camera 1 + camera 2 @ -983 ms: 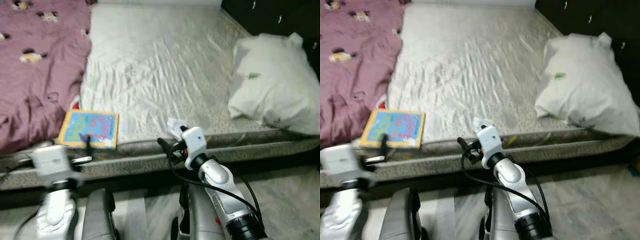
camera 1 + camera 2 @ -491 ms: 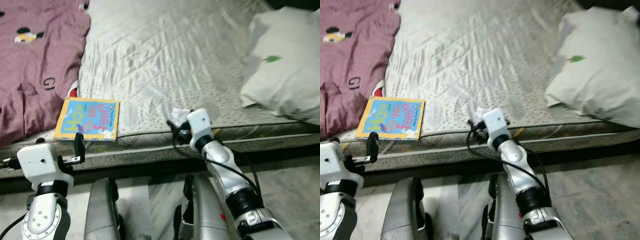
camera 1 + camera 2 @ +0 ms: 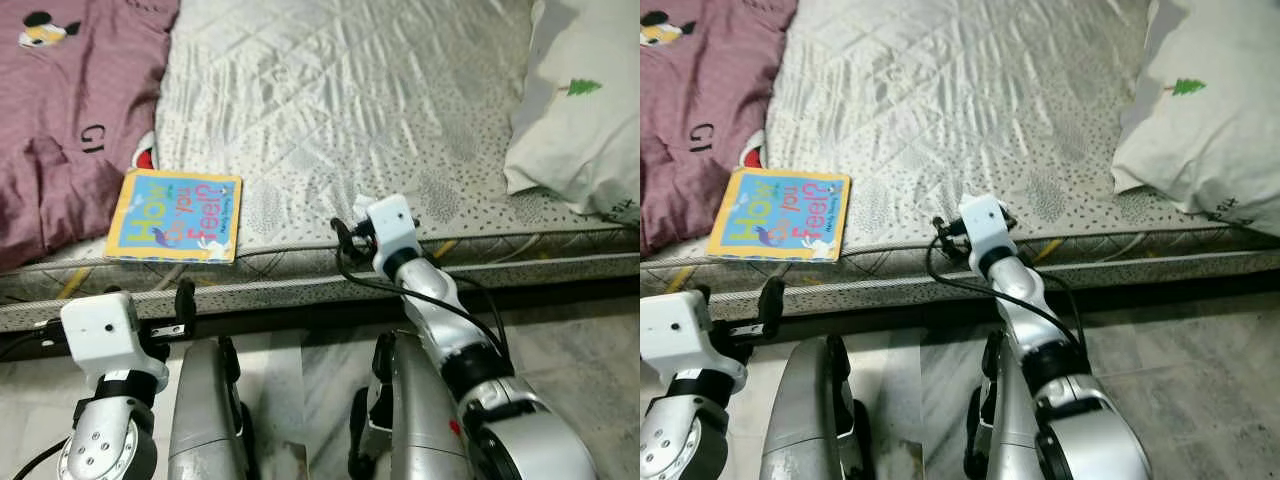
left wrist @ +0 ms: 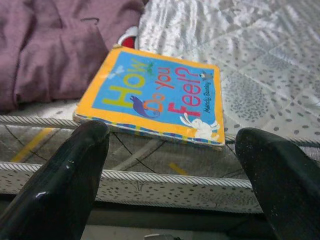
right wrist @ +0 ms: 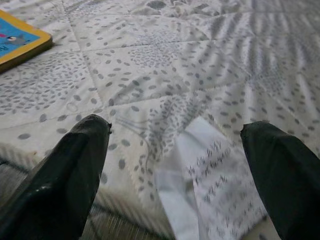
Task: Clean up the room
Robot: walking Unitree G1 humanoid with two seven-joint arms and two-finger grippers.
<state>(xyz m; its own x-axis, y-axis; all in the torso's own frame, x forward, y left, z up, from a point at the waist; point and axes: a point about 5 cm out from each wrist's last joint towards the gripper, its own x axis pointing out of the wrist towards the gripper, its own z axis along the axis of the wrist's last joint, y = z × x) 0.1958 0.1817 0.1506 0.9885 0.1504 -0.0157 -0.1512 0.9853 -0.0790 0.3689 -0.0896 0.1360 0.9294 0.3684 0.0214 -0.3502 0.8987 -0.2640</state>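
Observation:
A yellow and blue board book [image 3: 175, 216], titled "How Do You Feel?", lies flat at the front edge of the bed. My left gripper [image 4: 170, 170] is open just below and in front of the book [image 4: 150, 97], with nothing held. My right gripper [image 5: 175, 165] is open at the mattress edge, to the right of the book. A crumpled white paper slip [image 5: 210, 185] lies on the sheet between its fingers. The right arm [image 3: 430, 300] reaches up from the floor side to the bed.
A purple blanket [image 3: 70, 110] covers the bed's left part, with a small red and white thing [image 3: 146, 158] peeking from under it. A white pillow [image 3: 585, 120] lies at the right. The grey quilted mattress [image 3: 340, 90] stretches between them. Tiled floor [image 3: 580, 340] runs before the bed.
The camera has tilted down and come closer to the bed. My right gripper has reached forward to the mattress edge, over the paper slip. The left gripper has steadied below the book.

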